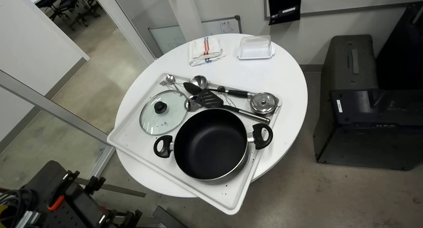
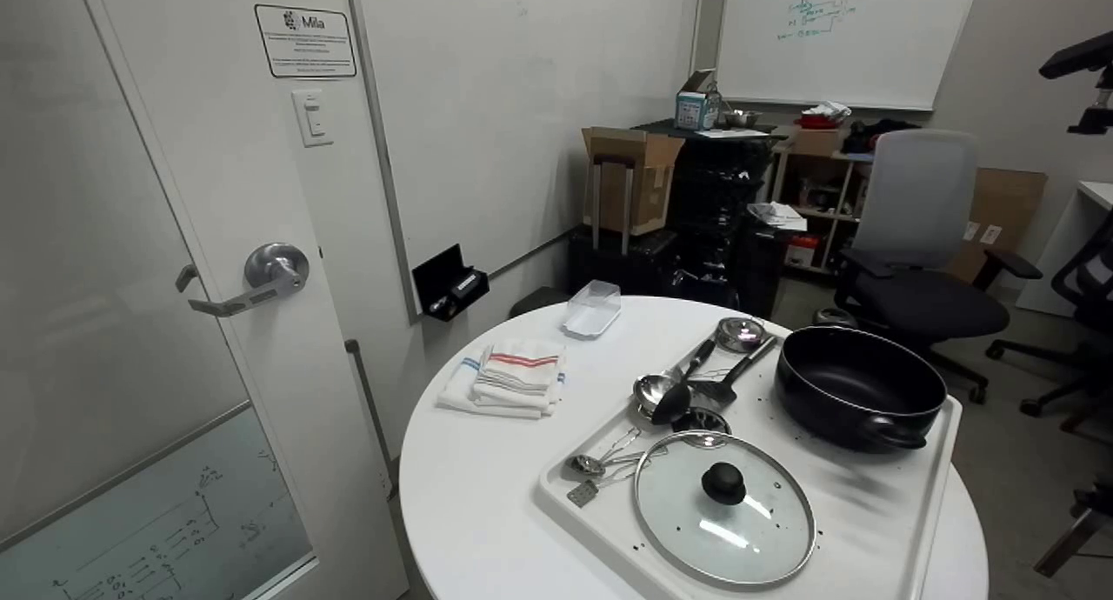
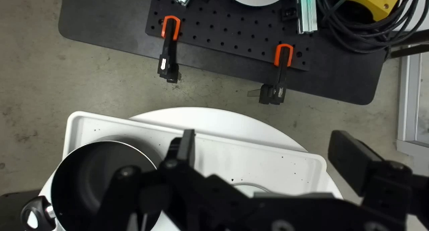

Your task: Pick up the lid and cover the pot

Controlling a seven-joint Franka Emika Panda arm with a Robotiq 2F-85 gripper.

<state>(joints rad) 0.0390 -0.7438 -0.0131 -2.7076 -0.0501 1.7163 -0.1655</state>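
The lid (image 1: 173,114) is round clear glass with a metal rim and a black centre knob. It lies knob up on the white tray, beside the pot; it also shows in an exterior view (image 2: 696,530). In the wrist view only a sliver of the lid (image 3: 248,190) shows; the gripper body hides the rest. The black pot (image 1: 211,145) stands uncovered with a bare dark interior, also in an exterior view (image 2: 856,391) and at the wrist view's lower left (image 3: 100,177). My gripper (image 3: 266,152) is wide open and empty above the tray; neither exterior view clearly shows it.
The white tray (image 1: 132,148) on the round white table (image 1: 284,79) also holds a black spatula (image 1: 210,99), a black spoon (image 1: 191,88), a ladle (image 1: 199,81) and a small metal lidded pan (image 1: 263,103). Folded towels (image 1: 205,51) and a clear-covered dish (image 1: 256,48) stand behind.
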